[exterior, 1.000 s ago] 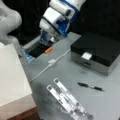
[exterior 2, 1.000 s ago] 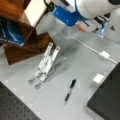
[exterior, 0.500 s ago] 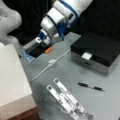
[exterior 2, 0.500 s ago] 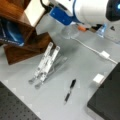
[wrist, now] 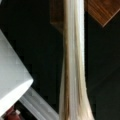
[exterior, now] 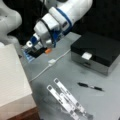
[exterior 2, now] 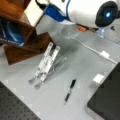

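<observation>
Up by the wooden shelf (exterior 2: 37,43), my gripper (exterior: 31,49) looks open around a thin book (wrist: 72,62), its pages edge-on between the jaws. I think the book is light, bendy and a bit slippery, so holding near the stiff spine is safest.

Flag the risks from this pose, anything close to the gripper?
1. The gripper sits high at the table's far edge beside the white box; a sideways move could clip it.
2. The white cable runs well below the gripper, clear of it for now.
3. The folding stand and pen lie loose; a low sweep could knock them.
</observation>
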{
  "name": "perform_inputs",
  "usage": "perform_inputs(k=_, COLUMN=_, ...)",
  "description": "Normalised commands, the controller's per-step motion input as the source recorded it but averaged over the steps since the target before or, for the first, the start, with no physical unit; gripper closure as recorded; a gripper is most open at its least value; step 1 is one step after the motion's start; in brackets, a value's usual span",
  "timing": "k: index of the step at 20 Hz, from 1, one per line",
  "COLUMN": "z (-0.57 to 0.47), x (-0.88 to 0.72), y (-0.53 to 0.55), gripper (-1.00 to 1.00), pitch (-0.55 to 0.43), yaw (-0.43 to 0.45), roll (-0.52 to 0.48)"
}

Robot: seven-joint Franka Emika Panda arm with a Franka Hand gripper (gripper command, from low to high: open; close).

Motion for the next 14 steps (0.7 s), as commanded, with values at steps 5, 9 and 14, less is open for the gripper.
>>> perform_inputs(k=5, z=-0.05, x=-0.24, y=-0.27, gripper=-1.00, pitch=0.000, yaw=0.167, roll=-0.153)
perform_inputs(k=9, z=-0.02, x=-0.29, y=-0.26, gripper=-1.00, pitch=-0.036, yaw=0.212, roll=-0.123)
perform_inputs(k=14, z=-0.01, x=-0.32, y=-0.30, gripper=-1.00, pitch=-0.046, yaw=0.268, roll=-0.116)
